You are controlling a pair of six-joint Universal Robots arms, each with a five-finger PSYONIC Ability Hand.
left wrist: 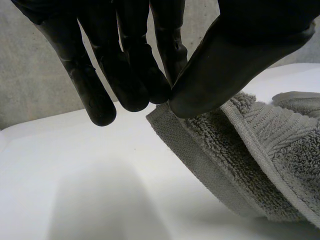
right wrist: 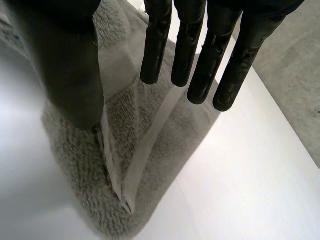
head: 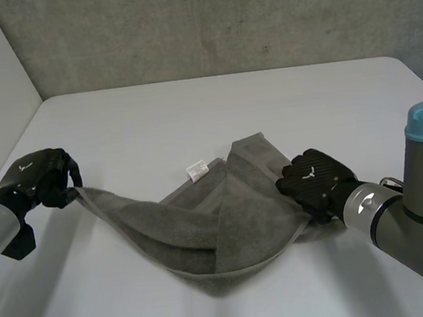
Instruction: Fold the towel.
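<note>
1. Right arm [head: 402, 217] comes in over the near right corner of the table [head: 190, 107]. The right hand [head: 317, 181] is palm down on the right edge of the towel [head: 227, 229].
2. Right wrist view: the fingers [right wrist: 200, 60] are straight and slightly spread, held above the cloth. The thumb [right wrist: 70, 75] is set apart from them, its tip touching a raised hem fold. No pinch is visible.
3. Left hand [head: 42, 178] is by the left edge of the table, lifted off it, back up and fingers curled in.
4. Left wrist view: the left thumb [left wrist: 235, 60] presses against the fingertips [left wrist: 162, 75], pinching one towel corner between them.
5. The towel is grey and rumpled, mid table toward the near edge. From the pinched corner it sags down to a heap that points at the near edge. Its layers overlap, and a flap runs up under the right hand.
6. A white label [head: 196, 170] sits on the towel's far side, between the hands.
7. A grey concrete wall [head: 219, 20] stands behind the far edge.
</note>
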